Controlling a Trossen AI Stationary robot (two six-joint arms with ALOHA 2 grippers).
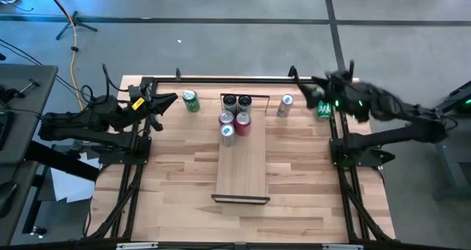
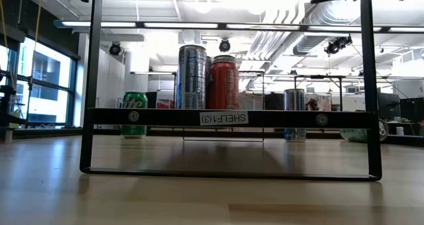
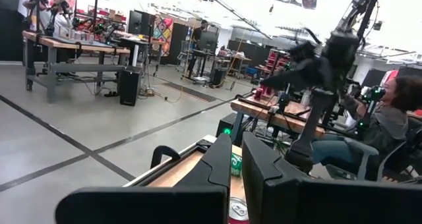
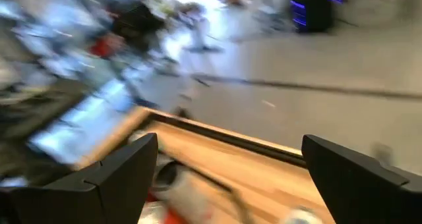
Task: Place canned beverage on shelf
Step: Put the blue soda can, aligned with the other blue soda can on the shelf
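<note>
Tabletop [image 1: 184,176] | shelf [image 1: 243,169]: five cans [image 1: 235,119] (upright) | right pincer [image 1: 318,95] agape, empty | left pincer [image 1: 171,99] closed

Your shelf [image 1: 241,169]: long pale wood board, dark metal end frames, lying mid-tabletop. Five cans [image 1: 235,116] standing upright, clustered at its far end. Silver can [image 1: 285,106] and two green cans [image 1: 191,101] sitting off shelf, on tabletop.

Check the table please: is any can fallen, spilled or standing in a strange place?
Yes, a green can lies on its side at the right. Five cans stand upright, bunched at the far end of the shelf. Two more stand on the table: another green can and a silver can. No spill shows.
</note>
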